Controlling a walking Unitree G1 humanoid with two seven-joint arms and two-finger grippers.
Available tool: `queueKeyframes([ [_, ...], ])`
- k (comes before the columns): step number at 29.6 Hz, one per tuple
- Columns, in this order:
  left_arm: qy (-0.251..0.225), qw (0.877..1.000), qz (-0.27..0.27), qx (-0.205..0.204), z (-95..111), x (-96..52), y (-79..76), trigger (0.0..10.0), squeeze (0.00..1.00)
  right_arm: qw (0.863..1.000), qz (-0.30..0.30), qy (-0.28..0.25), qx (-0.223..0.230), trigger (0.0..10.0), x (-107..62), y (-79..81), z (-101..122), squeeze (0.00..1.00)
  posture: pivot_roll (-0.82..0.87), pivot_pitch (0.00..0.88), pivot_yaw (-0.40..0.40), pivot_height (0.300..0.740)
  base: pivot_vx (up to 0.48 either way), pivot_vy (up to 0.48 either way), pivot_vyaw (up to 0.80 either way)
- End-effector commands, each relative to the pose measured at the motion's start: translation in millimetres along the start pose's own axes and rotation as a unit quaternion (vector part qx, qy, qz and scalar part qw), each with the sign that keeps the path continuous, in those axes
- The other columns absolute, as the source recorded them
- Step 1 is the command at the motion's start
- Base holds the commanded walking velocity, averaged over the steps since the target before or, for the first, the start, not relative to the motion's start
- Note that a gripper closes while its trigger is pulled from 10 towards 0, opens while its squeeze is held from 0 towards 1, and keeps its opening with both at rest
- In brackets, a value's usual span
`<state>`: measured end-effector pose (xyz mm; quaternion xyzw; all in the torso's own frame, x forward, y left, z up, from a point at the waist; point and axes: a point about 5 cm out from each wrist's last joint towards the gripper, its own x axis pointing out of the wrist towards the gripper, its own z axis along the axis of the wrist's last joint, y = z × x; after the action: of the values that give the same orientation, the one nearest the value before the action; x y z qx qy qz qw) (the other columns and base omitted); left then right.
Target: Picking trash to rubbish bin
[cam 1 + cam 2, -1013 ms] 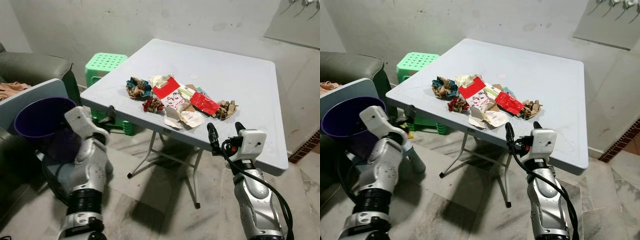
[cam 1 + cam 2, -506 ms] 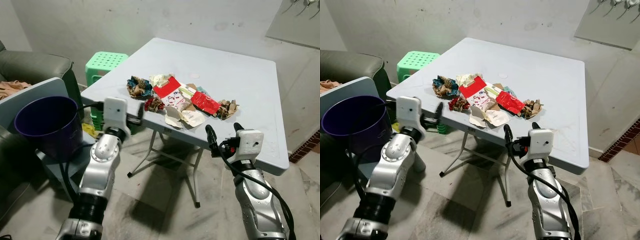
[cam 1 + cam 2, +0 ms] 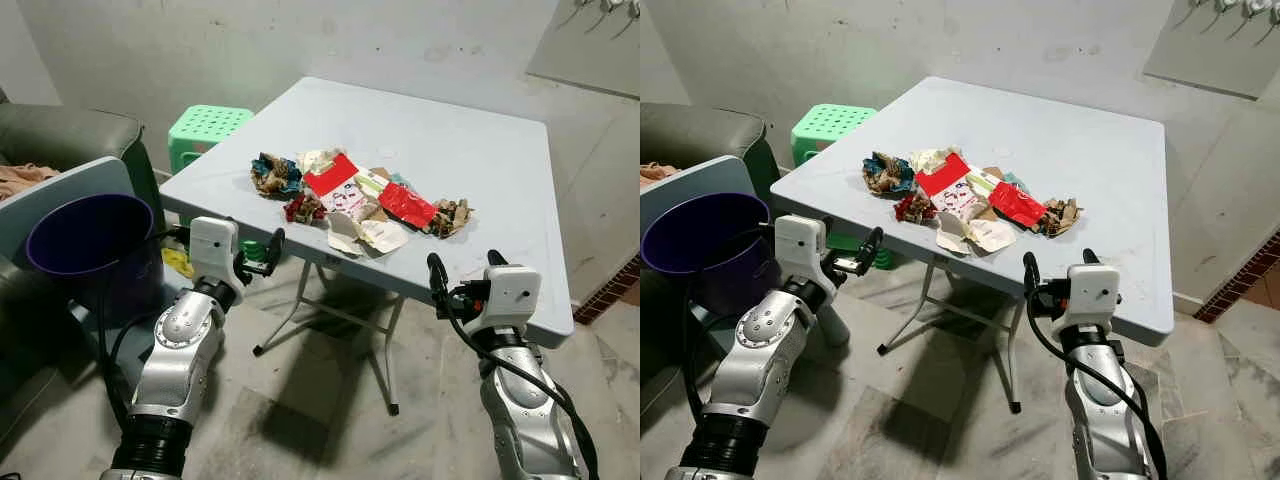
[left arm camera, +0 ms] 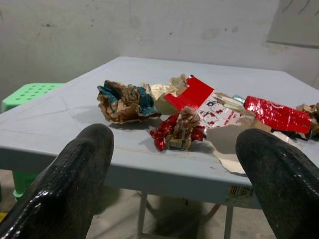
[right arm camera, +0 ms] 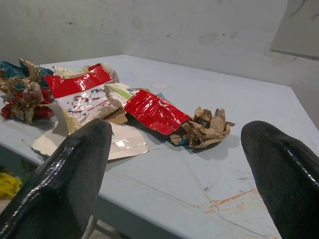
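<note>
On the pale blue folding table [image 3: 480,150] the trash lies in a loose row near the front edge: a blue-and-brown crumpled wad [image 3: 276,175] at the left, a small red crumpled wrapper [image 3: 304,209] just nearer, a red-and-white carton piece [image 3: 335,178], a torn white paper [image 3: 368,236] at the near edge, a flat red foil wrapper [image 3: 407,205], and a brown crumpled scrap [image 3: 452,217] at the right. The left wrist view brings the red crumpled wrapper [image 4: 178,132] close, straight between two widely parted black fingers [image 4: 75,169]; the right wrist view frames the brown scrap [image 5: 202,128] and the red foil [image 5: 153,111] between its own wide-spread fingers [image 5: 70,169]. From the head views the left gripper [image 3: 262,252] hovers above and in front of the table's left near edge, and the right gripper [image 3: 462,285] sits just before the right near edge, both empty. Half a second ago the left gripper was a little lower; it has risen, while the right gripper has shifted a little rightward. The purple rubbish bin [image 3: 85,235] stands on a grey seat at the far left, a green stool [image 3: 205,125] behind the table's left corner, and a dark sofa [image 3: 70,135] beyond
</note>
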<state>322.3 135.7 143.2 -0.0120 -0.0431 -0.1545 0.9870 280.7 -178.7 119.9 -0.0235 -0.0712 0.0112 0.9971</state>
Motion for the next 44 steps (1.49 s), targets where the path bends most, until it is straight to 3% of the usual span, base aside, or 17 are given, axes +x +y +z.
queueKeyframes([
  [1, -0.014, 1.000, -0.017, 0.008, 8.5, 4.0, -4.9, 10.0, 0.00, 1.000, 0.001, -0.008, 0.000, 10.0, 1.4, 0.9, 3.2, 0.00, -0.06, 0.009, -0.019, 0.740, 0.000, 0.000, 0.00],
  [30, 0.013, 0.999, -0.024, -0.017, 6.0, 10.1, -0.2, 10.0, 0.00, 1.000, 0.012, 0.003, 0.006, 10.0, -4.2, 6.6, -2.4, 0.00, -0.07, 0.000, -0.014, 0.740, 0.000, 0.000, 0.00],
  [44, 0.017, 0.999, -0.029, -0.022, 6.2, 11.9, -0.8, 10.0, 0.00, 1.000, 0.010, 0.011, 0.007, 10.0, -5.7, 7.6, -5.6, 0.00, -0.07, 0.000, -0.009, 0.740, 0.000, 0.337, 0.00],
])
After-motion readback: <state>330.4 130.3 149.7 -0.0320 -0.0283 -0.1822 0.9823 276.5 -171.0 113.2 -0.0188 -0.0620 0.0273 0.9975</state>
